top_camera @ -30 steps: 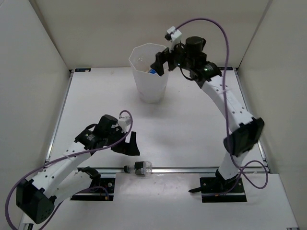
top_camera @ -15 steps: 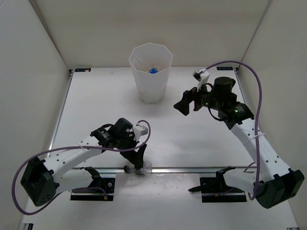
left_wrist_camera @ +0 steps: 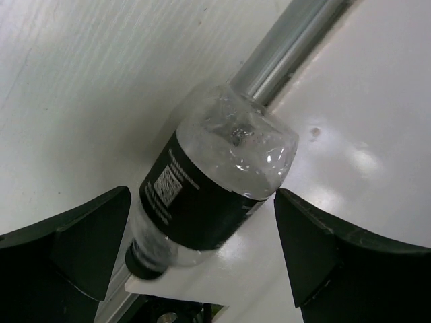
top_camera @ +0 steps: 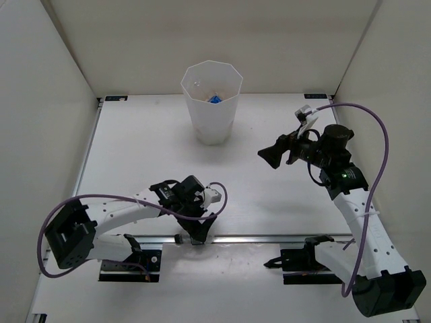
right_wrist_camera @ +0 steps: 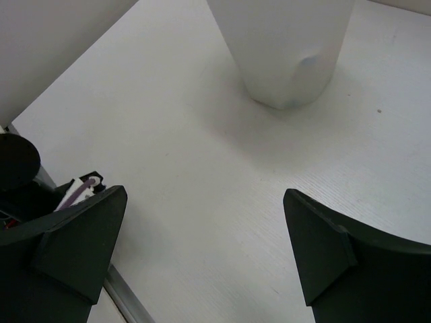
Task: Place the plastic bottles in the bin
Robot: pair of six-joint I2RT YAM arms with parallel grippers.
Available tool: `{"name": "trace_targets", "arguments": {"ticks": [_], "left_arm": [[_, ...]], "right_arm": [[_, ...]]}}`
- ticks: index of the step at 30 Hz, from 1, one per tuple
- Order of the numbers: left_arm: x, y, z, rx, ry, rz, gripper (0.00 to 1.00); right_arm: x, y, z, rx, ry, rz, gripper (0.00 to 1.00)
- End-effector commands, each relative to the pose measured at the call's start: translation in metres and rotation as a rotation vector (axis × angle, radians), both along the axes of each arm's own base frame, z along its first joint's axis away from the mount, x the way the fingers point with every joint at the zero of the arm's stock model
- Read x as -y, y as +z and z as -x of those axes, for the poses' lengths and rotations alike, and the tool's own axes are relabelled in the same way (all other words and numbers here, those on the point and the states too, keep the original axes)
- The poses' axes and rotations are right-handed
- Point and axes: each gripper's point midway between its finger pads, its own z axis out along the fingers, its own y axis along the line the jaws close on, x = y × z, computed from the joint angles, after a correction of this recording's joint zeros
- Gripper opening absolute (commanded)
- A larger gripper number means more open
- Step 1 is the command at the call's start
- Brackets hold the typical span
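The clear bottle with a black band (left_wrist_camera: 202, 202) lies on its side along the metal rail at the table's front edge. My left gripper (left_wrist_camera: 202, 252) is open and straddles it, one finger on each side, not touching. In the top view the left gripper (top_camera: 199, 227) covers most of that bottle (top_camera: 180, 237). The tall white bin (top_camera: 212, 101) stands at the back centre, with something blue (top_camera: 214, 99) showing inside. My right gripper (top_camera: 275, 156) is open and empty, in the air right of the bin and facing it. The right wrist view shows the bin's lower part (right_wrist_camera: 286, 47) beyond the open gripper (right_wrist_camera: 205, 259).
A metal rail (top_camera: 283, 237) runs along the table's front edge and shows in the left wrist view (left_wrist_camera: 296, 33). White walls enclose the left, back and right sides. Part of the left arm (right_wrist_camera: 20, 175) shows at the right wrist view's lower left.
My left gripper has moved right and toward the front edge, coming down over the black-banded bottle. My right gripper has pulled away from the bin's rim, toward the front edge and to the right.
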Motion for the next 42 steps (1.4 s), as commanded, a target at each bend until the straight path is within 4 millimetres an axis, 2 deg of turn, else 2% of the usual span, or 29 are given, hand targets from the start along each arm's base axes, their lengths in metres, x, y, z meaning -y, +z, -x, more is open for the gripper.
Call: {"name": "trace_targets", "arguments": {"ticks": [1,3,7,9,14,15,19,21,22,23,24,25,26,27,28,29,30,31,32,33,34,35,36,37,38,39,40,41,42], "left_arm": [[-0.003,-0.019,-0.006,0.048,0.033,-0.092,0.99],[-0.010,-0.030,-0.006,0.046,0.044,-0.163,0.99],[-0.005,-0.031,-0.009,0.081,0.040,-0.188,0.98],[0.001,-0.024,-0.020,0.143,0.042,-0.192,0.89],[0.008,0.011,-0.052,0.179,0.131,-0.143,0.41],[0.010,0.024,-0.059,0.195,0.152,-0.114,0.41],[0.034,0.111,-0.102,0.345,0.252,0.084,0.46],[0.046,0.178,-0.140,0.478,0.345,0.234,0.51],[0.041,0.198,-0.158,0.511,0.412,0.275,0.51],[0.045,0.234,-0.178,0.576,0.478,0.359,0.47],[0.036,0.267,-0.205,0.660,0.595,0.421,0.47],[0.027,0.302,-0.232,0.763,0.697,0.491,0.56],[0.024,0.318,-0.240,0.808,0.744,0.528,0.52],[0.018,0.344,-0.257,0.903,0.835,0.592,0.43],[0.009,0.372,-0.273,1.015,0.910,0.653,0.44],[0.008,0.379,-0.283,1.067,0.933,0.663,0.46],[-0.001,0.404,-0.295,1.131,0.998,0.726,0.35],[-0.007,0.423,-0.315,1.169,1.038,0.743,0.32],[-0.007,0.412,-0.344,1.152,1.067,0.713,0.34],[0.002,0.420,-0.362,1.150,1.057,0.740,0.41],[-0.005,0.438,-0.374,1.172,1.073,0.791,0.47],[-0.001,0.424,-0.394,1.154,1.088,0.784,0.46],[0.004,0.423,-0.408,1.157,1.093,0.804,0.48],[0.000,0.430,-0.416,1.173,1.114,0.813,0.48],[0.000,0.424,-0.433,1.174,1.143,0.786,0.52],[0.010,0.407,-0.447,1.155,1.127,0.756,0.55],[0.013,0.399,-0.455,1.134,1.140,0.740,0.57],[0.014,0.394,-0.459,1.112,1.143,0.748,0.65],[0.015,0.388,-0.460,1.097,1.140,0.749,0.68]], "right_arm": [[-0.001,0.026,0.005,0.092,0.034,-0.061,0.99],[0.002,0.023,0.003,0.093,0.022,-0.063,0.99],[0.003,0.021,0.002,0.095,0.023,-0.074,0.99],[0.003,0.019,0.001,0.094,0.020,-0.079,0.99],[0.008,0.014,-0.001,0.071,-0.003,-0.099,0.99],[0.010,0.015,-0.002,0.074,-0.005,-0.096,0.99],[0.016,0.006,-0.004,0.053,-0.037,-0.091,0.99],[0.024,-0.011,-0.010,0.006,-0.094,-0.065,0.99],[0.027,-0.018,-0.010,-0.018,-0.112,-0.049,0.99],[0.033,-0.027,-0.016,-0.035,-0.155,-0.026,0.99],[0.039,-0.037,-0.018,-0.062,-0.185,0.003,0.99],[0.043,-0.045,-0.020,-0.084,-0.213,0.027,0.99],[0.048,-0.046,-0.021,-0.093,-0.238,0.034,0.99],[0.055,-0.051,-0.024,-0.093,-0.267,0.065,1.00],[0.060,-0.056,-0.024,-0.110,-0.291,0.082,1.00],[0.064,-0.056,-0.025,-0.111,-0.302,0.090,0.99],[0.067,-0.061,-0.025,-0.128,-0.312,0.105,0.99],[0.077,-0.064,-0.026,-0.142,-0.342,0.113,0.99],[0.082,-0.065,-0.028,-0.152,-0.355,0.113,0.99],[0.086,-0.065,-0.028,-0.153,-0.369,0.112,0.99],[0.087,-0.068,-0.027,-0.152,-0.370,0.126,0.99],[0.096,-0.072,-0.028,-0.160,-0.394,0.125,0.99],[0.099,-0.074,-0.028,-0.167,-0.410,0.129,0.99],[0.104,-0.081,-0.027,-0.182,-0.432,0.141,0.99],[0.109,-0.079,-0.028,-0.172,-0.448,0.143,0.99],[0.111,-0.081,-0.028,-0.181,-0.457,0.140,0.99],[0.112,-0.085,-0.026,-0.192,-0.460,0.144,0.99],[0.114,-0.083,-0.027,-0.190,-0.463,0.141,0.99],[0.115,-0.084,-0.027,-0.189,-0.465,0.148,0.99]]}}
